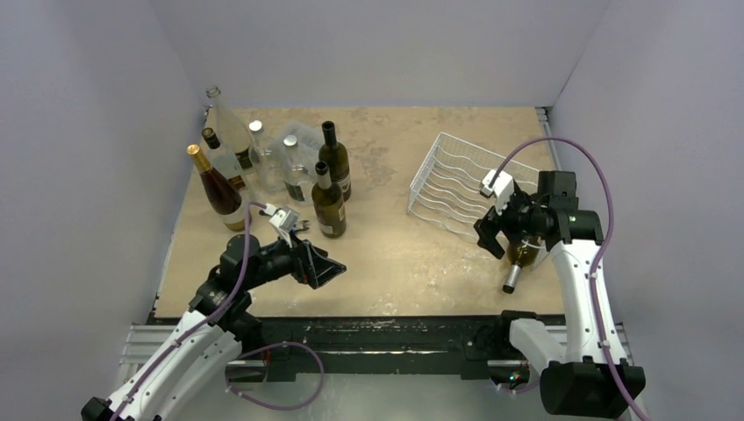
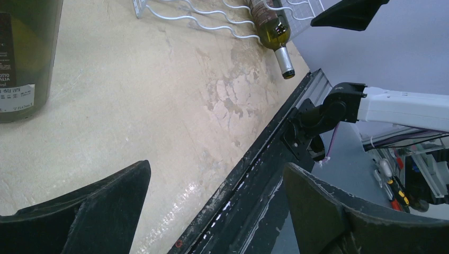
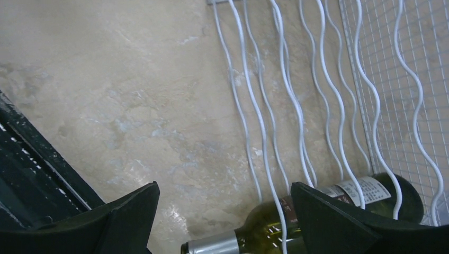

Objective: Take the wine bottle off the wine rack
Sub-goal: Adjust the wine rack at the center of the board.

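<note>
The white wire wine rack [image 1: 452,180] lies on the right side of the table. A green wine bottle [image 1: 524,255] rests in its near-right cradle, its silver-capped neck poking out toward the table's front edge. My right gripper [image 1: 491,237] hovers just left of and above this bottle, open. In the right wrist view the bottle [image 3: 323,209] lies under the rack wires [image 3: 328,95], its shoulder partly behind the right finger, and the gripper [image 3: 225,206] holds nothing. My left gripper [image 1: 329,267] is open and empty near the front left, far from the rack.
Several upright bottles [image 1: 263,167] and a clear plastic box [image 1: 303,140] stand at the back left. One dark green bottle [image 2: 24,53] is close to the left gripper [image 2: 217,201]. A black rail [image 1: 395,333] runs along the front edge. Walls enclose three sides.
</note>
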